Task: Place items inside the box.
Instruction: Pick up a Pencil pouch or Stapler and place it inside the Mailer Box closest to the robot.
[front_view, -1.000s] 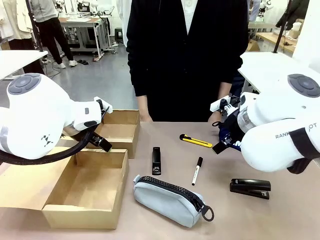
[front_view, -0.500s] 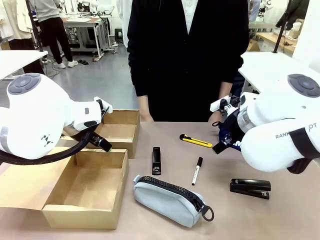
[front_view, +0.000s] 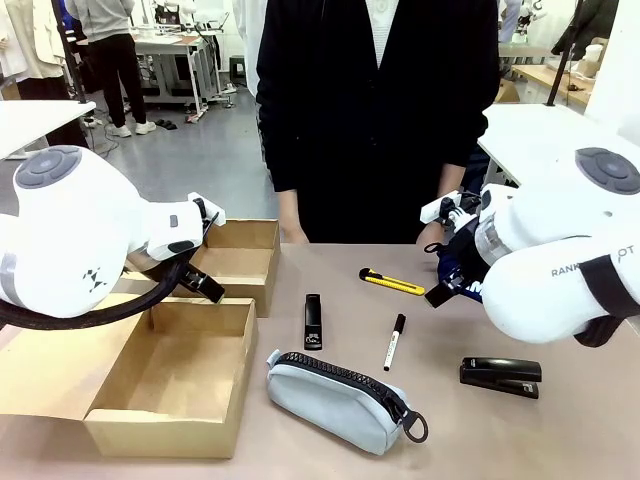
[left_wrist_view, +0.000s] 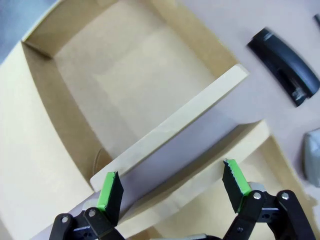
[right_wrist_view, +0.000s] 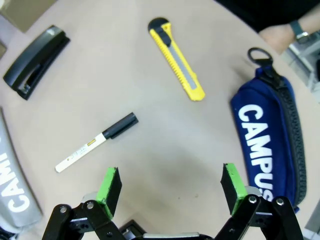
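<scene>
Above the two open cardboard boxes (front_view: 180, 370) hangs my left gripper (left_wrist_view: 172, 187), open, over their neighbouring walls. My right gripper (right_wrist_view: 170, 187) is open over the table with nothing between its pads. Below it lie a white marker with a black cap (right_wrist_view: 97, 141), a yellow utility knife (right_wrist_view: 177, 58) and a navy zip pouch (right_wrist_view: 270, 145). In the front view a grey pouch (front_view: 335, 400) lies at the front centre. One black stapler (front_view: 313, 320) lies beside the boxes, another stapler (front_view: 500, 377) at the right. The marker (front_view: 394, 342) and knife (front_view: 391, 283) lie between them.
A person in dark clothes stands at the far edge, one hand (front_view: 290, 235) near the back box's back corner and a wrist with a watch (right_wrist_view: 287, 32) near the navy pouch. The front box's flap (front_view: 50, 360) spreads over the table's left side.
</scene>
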